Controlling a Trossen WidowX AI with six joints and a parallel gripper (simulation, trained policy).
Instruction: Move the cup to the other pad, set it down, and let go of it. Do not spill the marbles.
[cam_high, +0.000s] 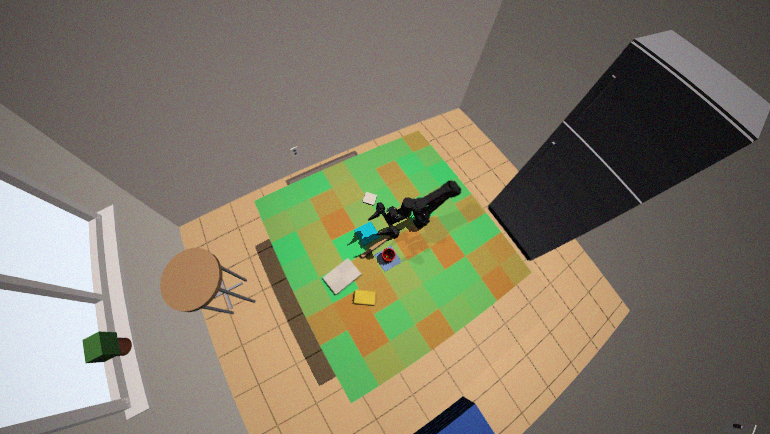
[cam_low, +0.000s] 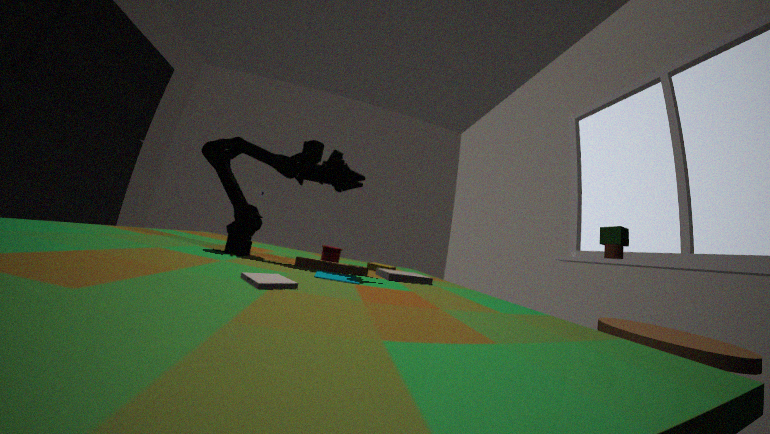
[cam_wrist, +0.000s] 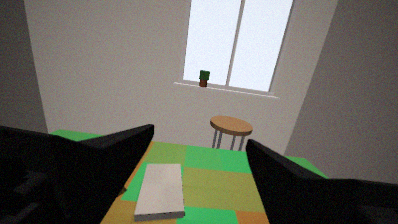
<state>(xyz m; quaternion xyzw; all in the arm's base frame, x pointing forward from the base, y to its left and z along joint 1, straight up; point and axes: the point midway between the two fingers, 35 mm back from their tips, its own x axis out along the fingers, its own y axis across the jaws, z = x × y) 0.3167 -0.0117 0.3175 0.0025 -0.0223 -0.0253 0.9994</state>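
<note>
A red cup (cam_high: 388, 254) (cam_low: 330, 253) stands upright on the lavender-blue pad (cam_high: 393, 263). Its inside looks dark, and I cannot make out marbles. The cyan pad (cam_high: 366, 230) (cam_low: 330, 277) has nothing standing on it; the arm's shadow falls across it. A low wooden bar (cam_high: 379, 245) (cam_low: 318, 264) lies between the two pads. My gripper (cam_high: 372, 229) (cam_low: 363, 181) (cam_wrist: 200, 136) is open wide and empty. It hangs high above the mat, clear of the cup, and points outward toward the window side. The wrist view shows neither the cup nor the pads.
A large white slab (cam_high: 341, 276) (cam_low: 404, 277) (cam_wrist: 161, 189) and a yellow block (cam_high: 364, 297) (cam_low: 381, 266) lie beyond the bar and cup. A small white tile (cam_high: 369, 198) (cam_low: 268, 280) lies on the cyan pad's other side. A round stool (cam_high: 191, 280) (cam_wrist: 231, 124) stands off the table.
</note>
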